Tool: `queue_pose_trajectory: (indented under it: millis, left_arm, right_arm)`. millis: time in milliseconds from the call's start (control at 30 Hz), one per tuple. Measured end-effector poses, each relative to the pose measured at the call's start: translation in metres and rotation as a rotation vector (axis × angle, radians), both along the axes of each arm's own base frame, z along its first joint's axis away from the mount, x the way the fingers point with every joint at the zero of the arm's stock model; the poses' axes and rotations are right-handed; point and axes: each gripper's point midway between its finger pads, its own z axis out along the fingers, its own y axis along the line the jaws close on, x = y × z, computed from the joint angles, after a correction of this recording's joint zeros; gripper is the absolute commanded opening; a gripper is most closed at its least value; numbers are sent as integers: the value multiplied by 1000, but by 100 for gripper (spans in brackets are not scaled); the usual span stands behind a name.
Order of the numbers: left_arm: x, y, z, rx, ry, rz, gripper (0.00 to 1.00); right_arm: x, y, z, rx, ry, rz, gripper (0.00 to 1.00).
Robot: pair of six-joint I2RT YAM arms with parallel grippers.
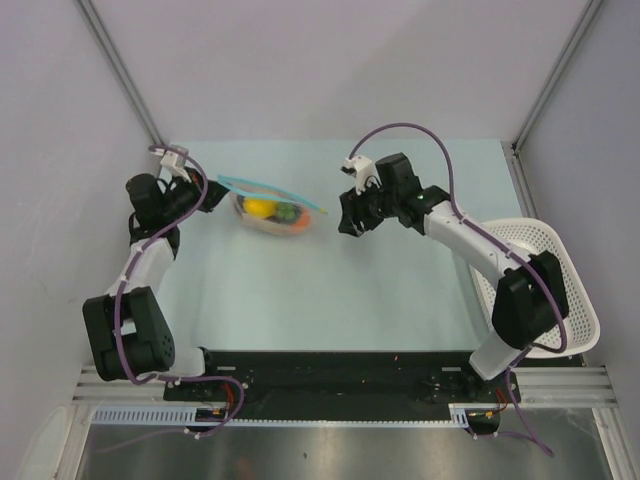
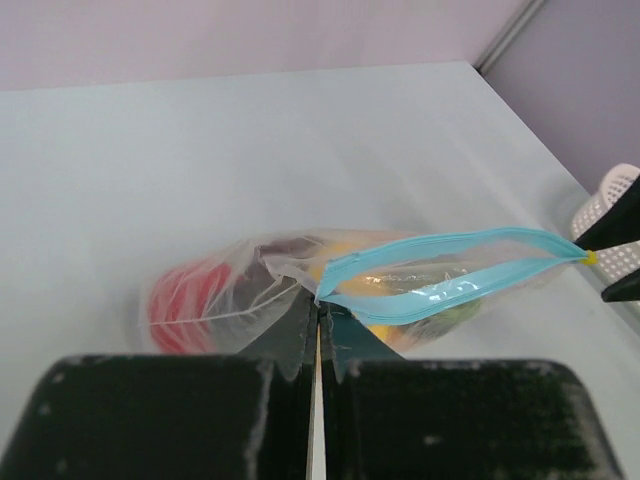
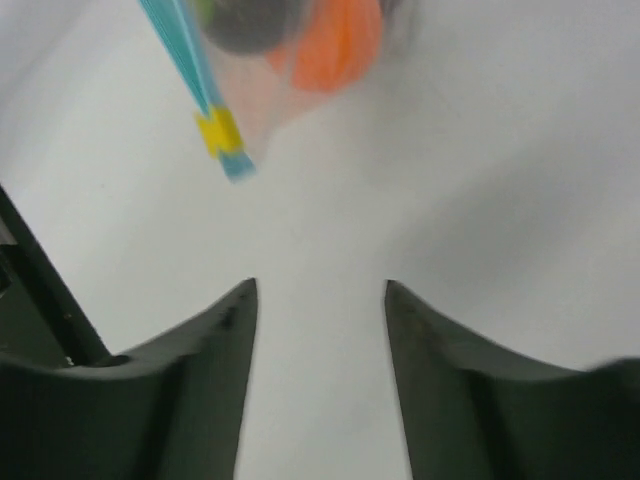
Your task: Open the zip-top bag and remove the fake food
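The zip-top bag (image 1: 272,213) hangs from my left gripper above the pale table at the back left, with its teal zip strip (image 1: 270,190) running to the right. The fake food shows through it: a yellow piece (image 1: 259,207), an orange piece (image 1: 297,226), and a red ball (image 2: 185,300) in the left wrist view. My left gripper (image 1: 216,188) is shut on the bag's left corner by the strip (image 2: 450,262), whose two lips stand apart. My right gripper (image 1: 345,222) is open and empty, just right of the bag's yellow zip tab (image 3: 218,130); the orange fruit (image 3: 335,40) lies beyond it.
A white perforated basket (image 1: 585,300) stands at the table's right edge, behind the right arm. Grey walls and metal posts close in the back and sides. The black arm-base rail runs along the near edge.
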Motion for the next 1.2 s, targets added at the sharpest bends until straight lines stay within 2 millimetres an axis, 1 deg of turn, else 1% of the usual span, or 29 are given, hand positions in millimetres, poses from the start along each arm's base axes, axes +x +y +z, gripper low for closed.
queue_pose_trajectory:
  millis: [67,133,167,233,267,367,433,500,533,600,633,733,800,833,933,967,1000,1033,1067,1100,1133,1167,1200]
  left_arm:
    - [3,7,4,5,-10,25,0]
    - [4,9,4,7,-12,30,0]
    - [4,8,4,11,-12,28,0]
    - [4,8,3,17,-15,25,0]
    - [3,8,3,21,-17,22,0]
    - [3,7,1,30,-17,16,0]
    - [2,7,0,37,-17,14,0]
    - [0,6,2,41,-21,12,0]
    - [0,6,3,42,-22,12,0]
    - [-2,6,4,42,-22,13,0]
    - [-3,5,4,42,-21,12,0]
    - [-5,5,5,41,-18,12,0]
    - [-5,5,4,40,-15,12,0]
    - [-5,5,4,39,-13,12,0]
    - [-5,5,3,38,-9,12,0]
    - [-6,5,3,37,-7,12,0]
    - [-6,5,3,37,-6,12,0]
    - [-6,5,3,37,-5,12,0]
    - [-6,5,3,36,-3,12,0]
    - [-6,5,3,35,-2,12,0]
    - [-6,4,3,31,1,12,1]
    - [-6,4,3,25,5,13,7]
    - [-6,3,3,12,14,14,29]
  right_arm:
    - [-2,-9,2,-7,10,-31,75]
    - [-1,-11,12,8,-12,-51,78]
    - [-1,-8,20,23,-33,-53,81]
    - [-1,4,34,55,-80,-44,82]
    - [-1,15,44,78,-110,-33,82]
    - [5,42,63,118,-157,1,81]
    - [20,66,77,137,-192,26,79]
    - [44,90,91,157,-243,37,78]
    - [47,97,93,162,-251,42,75]
    - [61,112,91,162,-261,49,70]
    - [66,118,86,159,-259,54,68]
    - [72,130,72,150,-230,71,68]
    - [71,136,61,143,-207,81,67]
    - [69,137,57,137,-194,86,64]
    - [63,143,52,134,-183,99,61]
    - [60,146,52,137,-180,105,58]
    - [58,148,53,138,-180,109,42]
    - [57,149,53,140,-178,110,30]
    - [54,151,53,142,-172,112,23]
    - [53,152,52,139,-176,118,7]
    - [52,153,52,142,-169,117,0]
    - [51,154,52,143,-167,119,0]
    - [50,154,51,144,-154,118,0]
